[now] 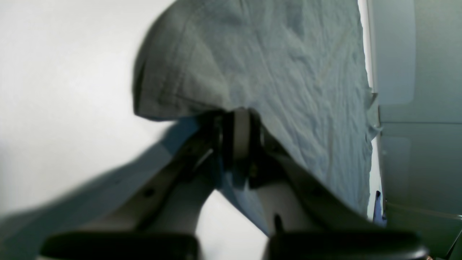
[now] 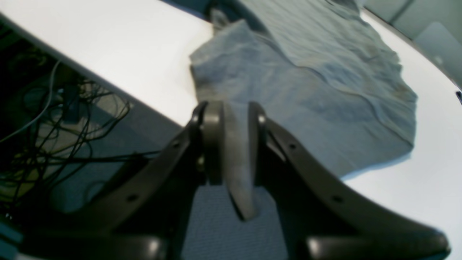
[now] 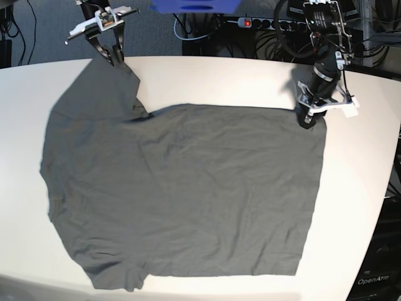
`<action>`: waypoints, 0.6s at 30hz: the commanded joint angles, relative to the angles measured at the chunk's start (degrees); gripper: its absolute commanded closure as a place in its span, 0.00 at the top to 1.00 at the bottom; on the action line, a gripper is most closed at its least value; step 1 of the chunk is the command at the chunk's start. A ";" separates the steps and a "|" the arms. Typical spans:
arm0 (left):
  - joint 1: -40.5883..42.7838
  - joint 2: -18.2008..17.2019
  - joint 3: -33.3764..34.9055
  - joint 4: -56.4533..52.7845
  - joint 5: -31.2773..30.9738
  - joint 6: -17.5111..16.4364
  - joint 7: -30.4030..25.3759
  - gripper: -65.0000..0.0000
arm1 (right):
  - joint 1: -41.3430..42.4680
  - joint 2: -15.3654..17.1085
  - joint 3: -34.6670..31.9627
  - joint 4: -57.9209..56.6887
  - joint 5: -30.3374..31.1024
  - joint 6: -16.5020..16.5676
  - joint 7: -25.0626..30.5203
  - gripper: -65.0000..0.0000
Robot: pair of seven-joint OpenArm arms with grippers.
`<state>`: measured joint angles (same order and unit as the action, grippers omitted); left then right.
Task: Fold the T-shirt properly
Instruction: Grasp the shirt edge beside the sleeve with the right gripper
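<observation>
The soft, wrinkly grey T-shirt (image 3: 188,188) lies flat on the smooth white worktop (image 3: 363,188). The left end effector (image 1: 236,124) pinches its cloth near the far edge; the right end effector is open at that edge.

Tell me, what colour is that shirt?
Plain dark charcoal grey T-shirt, no pattern; clearest in the base view.

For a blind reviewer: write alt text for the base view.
A dark grey T-shirt lies spread flat on a white table. The right gripper is open by a sleeve at the far edge; the left gripper pinches the far hem corner.
</observation>
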<state>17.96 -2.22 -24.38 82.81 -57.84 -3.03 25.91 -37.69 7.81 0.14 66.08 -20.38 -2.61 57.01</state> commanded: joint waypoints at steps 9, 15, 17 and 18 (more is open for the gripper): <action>1.43 0.68 0.51 -1.62 -1.19 2.98 3.50 0.04 | -2.26 0.76 0.61 2.27 -1.20 -0.16 1.40 0.20; 1.34 0.68 0.60 -1.62 -1.19 2.98 3.50 0.04 | -3.85 0.67 5.26 5.78 -6.12 -0.16 1.32 0.20; 1.34 0.68 0.60 -1.62 -1.19 2.98 3.50 0.04 | -4.46 0.67 6.23 6.31 -8.67 -0.16 1.32 0.20; 1.34 0.68 0.60 -1.62 -1.19 2.98 3.50 0.04 | -4.73 0.67 6.58 6.40 -9.73 -0.16 1.32 0.20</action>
<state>17.93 -2.24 -24.27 82.81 -57.69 -3.01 25.93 -41.78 8.19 6.46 71.64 -30.92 -2.55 56.97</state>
